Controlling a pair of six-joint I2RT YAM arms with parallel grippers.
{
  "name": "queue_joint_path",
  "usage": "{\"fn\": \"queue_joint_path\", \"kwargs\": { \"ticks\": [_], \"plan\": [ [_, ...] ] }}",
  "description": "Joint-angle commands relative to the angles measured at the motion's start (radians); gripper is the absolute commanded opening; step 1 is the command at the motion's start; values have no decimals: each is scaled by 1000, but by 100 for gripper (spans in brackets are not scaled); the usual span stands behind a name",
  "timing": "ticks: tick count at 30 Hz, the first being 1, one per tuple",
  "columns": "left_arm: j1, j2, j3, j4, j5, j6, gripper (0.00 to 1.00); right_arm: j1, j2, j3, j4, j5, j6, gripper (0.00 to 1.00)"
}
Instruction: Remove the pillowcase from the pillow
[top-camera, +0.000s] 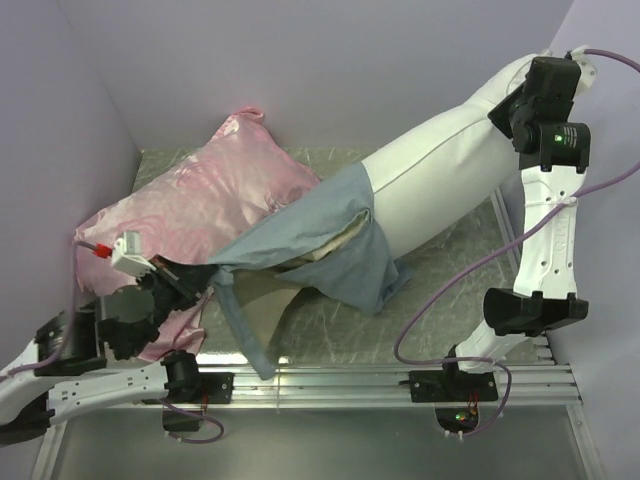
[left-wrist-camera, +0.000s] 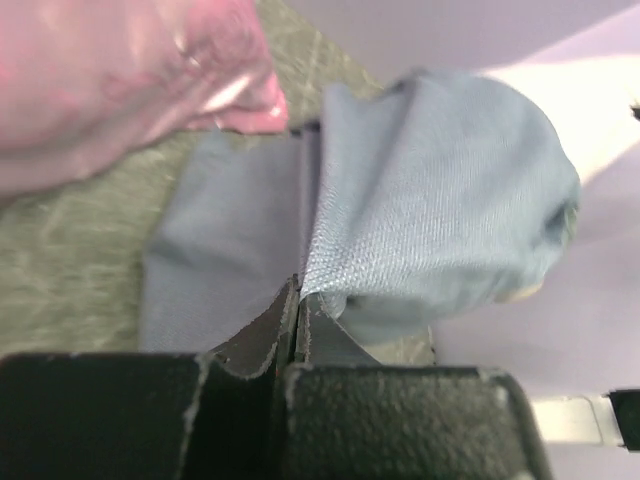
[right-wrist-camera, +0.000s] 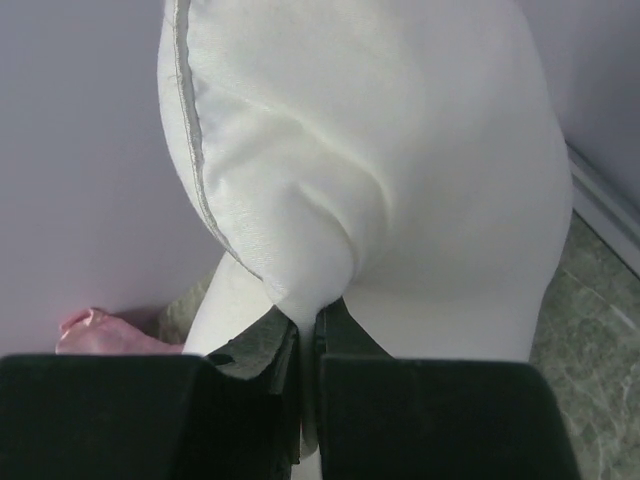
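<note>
At opposite ends, our left gripper (left-wrist-camera: 297, 305) pinches the blue-grey woven pillowcase (top-camera: 330, 240), and the right gripper (right-wrist-camera: 308, 325) seemingly clamps a corner of the plump white pillow (top-camera: 440, 170); we should pull apart steadily.

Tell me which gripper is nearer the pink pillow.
Left. The left gripper pinches the pillowcase beside the pink pillow; the right gripper holds the white pillow, far off.

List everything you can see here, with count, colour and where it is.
pillowcase: one, blue-grey with tan lining, table centre, around the pillow's lower end
pillow: one, white, raised toward the far right
pink pillow: one, shiny pink, far left
table: one, grey-green marbled top
left gripper: one, black, near left, shut on the pillowcase
right gripper: one, black, far right, shut on the pillow
</note>
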Motion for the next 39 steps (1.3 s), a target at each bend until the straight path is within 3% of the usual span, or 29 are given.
{"fn": "queue_joint_path", "kwargs": {
  "ticks": [1, 7, 13, 21, 25, 32, 39],
  "plan": [
    [-3, 9, 171, -166, -174, 18, 0, -16, -65, 23, 235, 24, 38, 0],
    [-1, -25, 390, -209, -306, 75, 1, -27, -73, -23, 238, 21, 43, 0],
    [-1, 13, 608, -106, -416, 311, 0, -61, -74, -54, 249, -12, 69, 0],
    [-3, 7, 645, 228, -475, 653, 1, -104, -61, -43, 252, -61, 89, 0],
    [-3, 28, 659, 234, -485, 693, 1, -122, -56, -72, 264, -95, 106, 0],
    [-9, 61, 651, 312, -383, 738, 1, -131, -50, -138, 333, -213, 121, 0],
    [-32, 318, 584, 271, -148, 632, 0, -121, -44, -242, 430, -396, 104, 0]
  ]
}}
